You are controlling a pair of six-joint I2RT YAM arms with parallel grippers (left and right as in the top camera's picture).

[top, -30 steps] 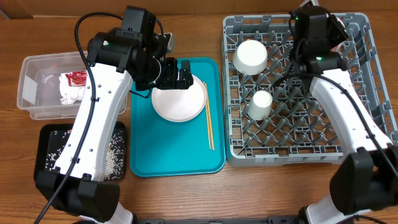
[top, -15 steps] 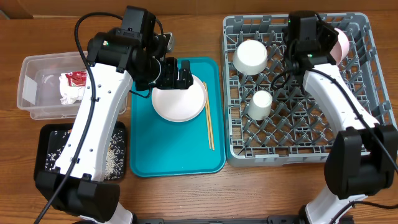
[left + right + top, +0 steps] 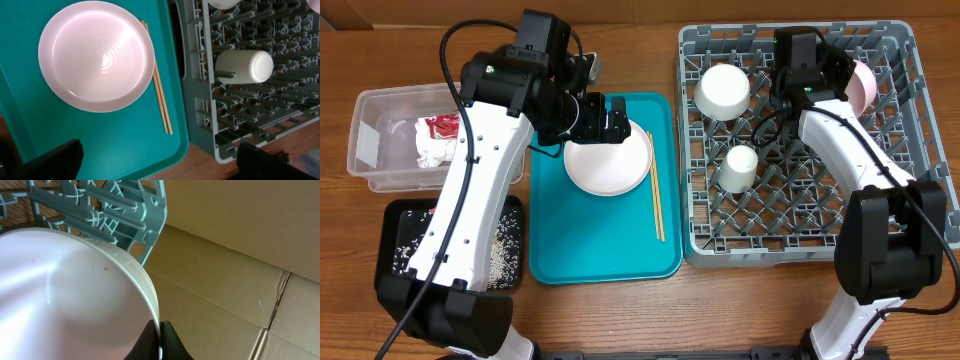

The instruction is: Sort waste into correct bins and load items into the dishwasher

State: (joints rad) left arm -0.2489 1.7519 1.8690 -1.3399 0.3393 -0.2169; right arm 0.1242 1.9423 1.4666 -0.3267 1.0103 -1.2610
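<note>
1. Right wrist: pink bowl [image 3: 75, 295] is clamped at rim by right gripper [image 3: 160, 337], over dish rack [image 3: 790, 215], upper right of overhead.
2. Judged stiff, light, slick; firm rim pinch advised.
3. Left gripper [image 3: 157, 157] is spread wide.

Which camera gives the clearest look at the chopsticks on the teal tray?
The left wrist view. There the chopsticks appear large and full length, lying along the right edge of the plate on the teal tray. The overhead view shows the chopsticks only as a thin line. The right wrist view does not show them.
</note>
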